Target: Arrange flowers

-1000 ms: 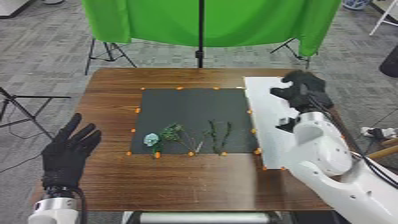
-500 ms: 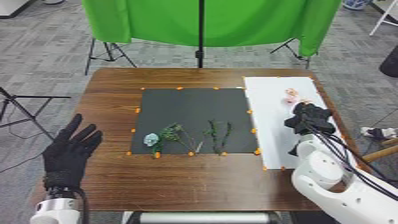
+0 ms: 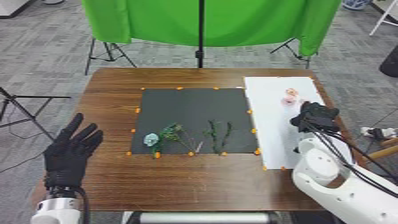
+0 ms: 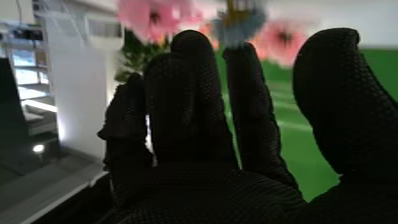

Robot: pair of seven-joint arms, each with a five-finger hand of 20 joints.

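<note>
flowers (image 3: 290, 98) in pink come into sight as the right hand (image 3: 316, 118) draws back over the white sheet (image 3: 279, 140).
the right hand's fingers are straight, thumb apart, probably holding a flower that it is about to set down; the blue flower (image 3: 151, 139) and green stems (image 3: 212, 133) on the dark mat (image 3: 191, 107) likely remain to arrange. the left hand (image 3: 67, 160) is spread.

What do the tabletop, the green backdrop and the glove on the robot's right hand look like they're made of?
The tabletop looks like wood or wood-look laminate, smooth with a slight sheen: brown grain streaks and a soft highlight. The green backdrop seems to be matte cloth, hanging in folds. The right hand wears black, matte fabric, probably knit, given its fine textured surface.
</note>
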